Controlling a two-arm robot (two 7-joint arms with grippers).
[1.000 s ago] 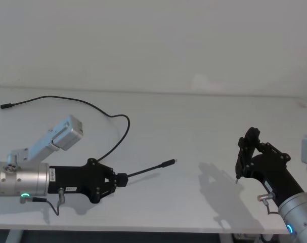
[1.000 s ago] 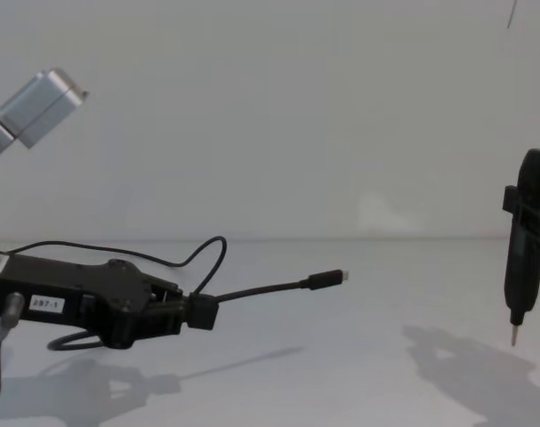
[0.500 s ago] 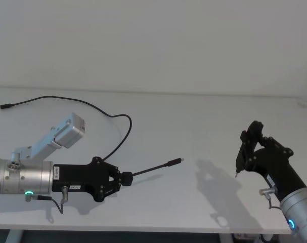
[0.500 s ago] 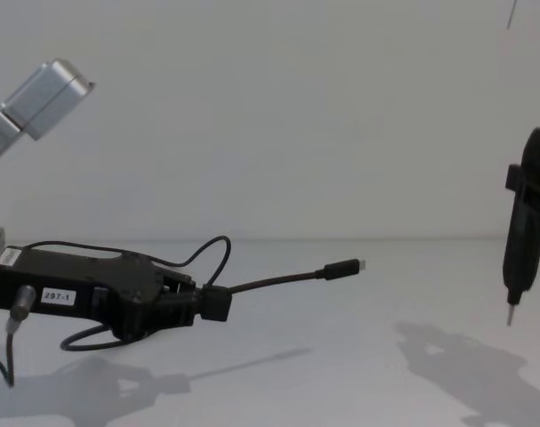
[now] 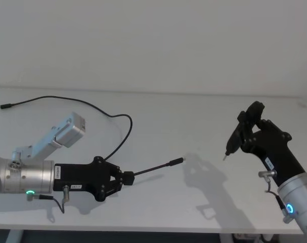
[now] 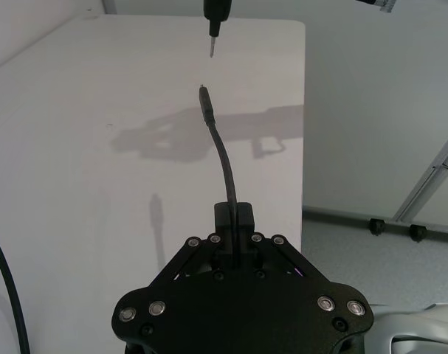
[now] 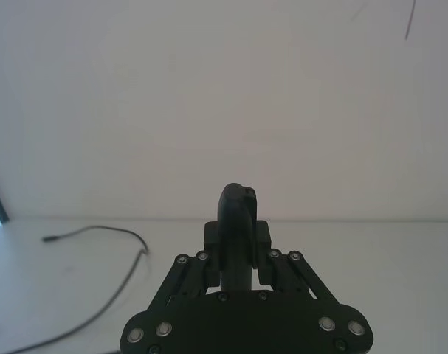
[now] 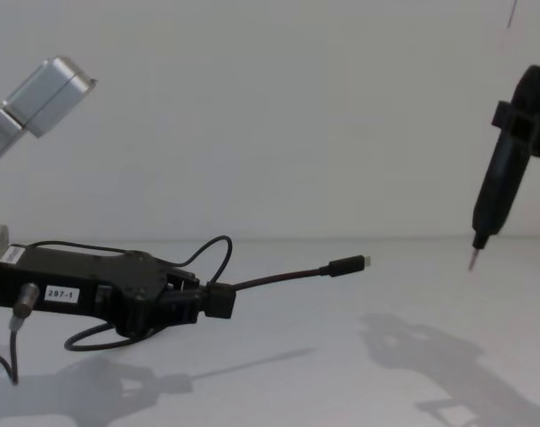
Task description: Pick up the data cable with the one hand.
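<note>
While the white table (image 5: 158,202) spreads wide under both arms, the left gripper (image 5: 117,179) hangs low over its near left part, a black two-jaw unit with a small white label, joined to a silver cylinder (image 5: 22,177) with a green ring light. Its fingers are clenched on the data cable (image 5: 100,110), which it holds clear of the table. From the fingertips a short stiff length of cord sticks out toward the middle of the table, ending in the plug (image 8: 345,265) with its short metal tip in the air. Behind the gripper, the cable loops back across the table's left side, its far end lying near the rear left edge. Over on the right, the right gripper (image 5: 247,132) is raised above the table, its fingers clamped around a slender black pen-shaped tool (image 8: 500,182). That tool slants downward, its pointed metal tip (image 8: 471,261) hanging in the air near the plug, the two well short of touching.
</note>
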